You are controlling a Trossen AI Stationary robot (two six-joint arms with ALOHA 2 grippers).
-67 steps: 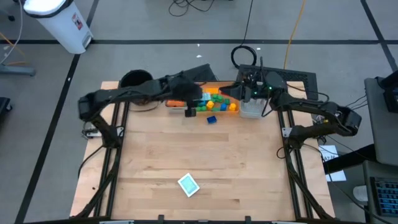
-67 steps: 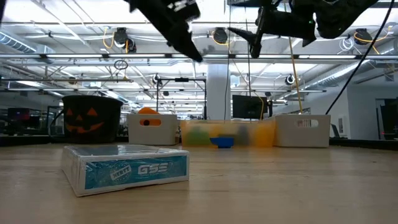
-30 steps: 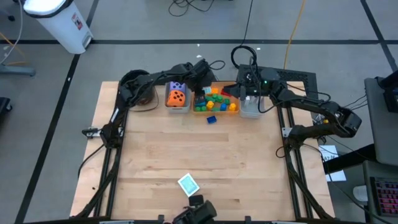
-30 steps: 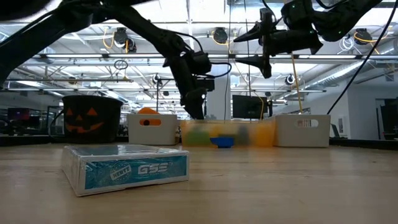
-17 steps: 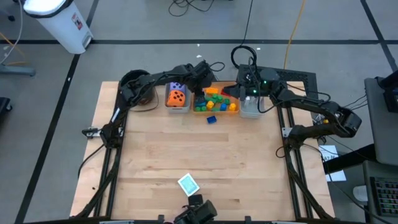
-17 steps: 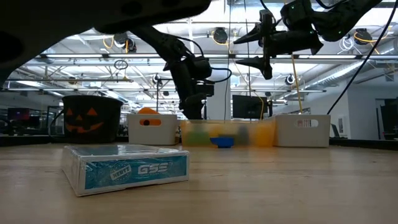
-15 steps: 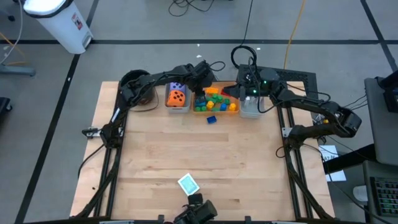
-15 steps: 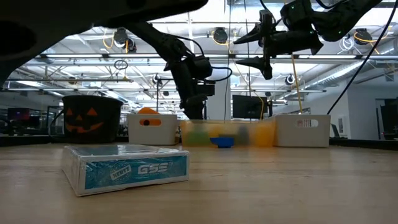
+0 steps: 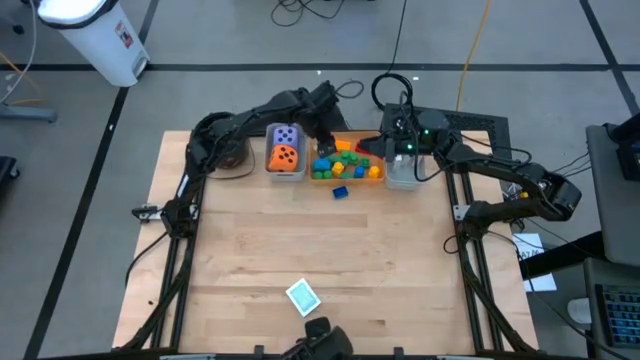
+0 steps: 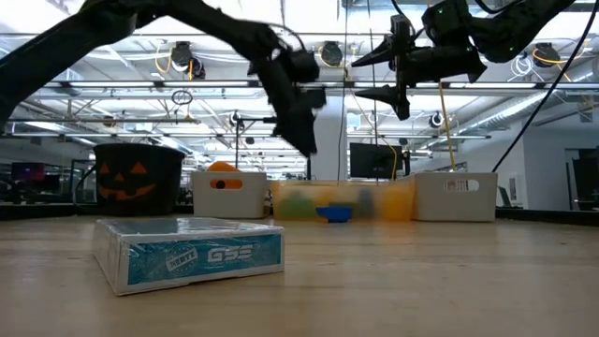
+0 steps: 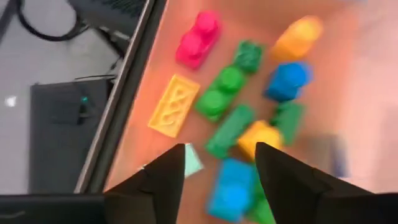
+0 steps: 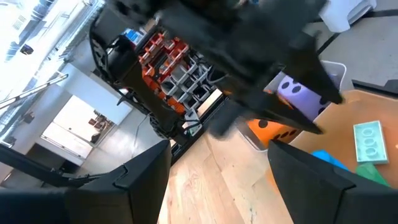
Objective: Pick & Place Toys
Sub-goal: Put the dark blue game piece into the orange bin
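Observation:
The toys are spread out. Several coloured bricks (image 11: 231,118) and a small teal brick (image 11: 193,160) lie in the orange bin (image 9: 345,165). A purple die (image 9: 286,135) and an orange die (image 9: 286,157) sit in the grey bin (image 9: 285,172). One blue brick (image 9: 341,192) lies on the table in front of the orange bin. A teal card pack (image 9: 303,297) rests flat near the front edge. My left gripper (image 11: 217,152) hangs open above the orange bin's bricks with nothing between its fingers. My right gripper (image 12: 217,155) stays open and level in the air above the white bin (image 9: 403,172), pointing toward the left arm.
A round black pot (image 9: 222,135) with a pumpkin face stands at the far left of the row of bins. The bins line the table's far edge. Bare wood lies between the bins and the card pack (image 10: 192,253).
My left gripper has moved down and now hangs lower above the bricks, with a slight roll of the wrist. The bricks and dice lie as before.

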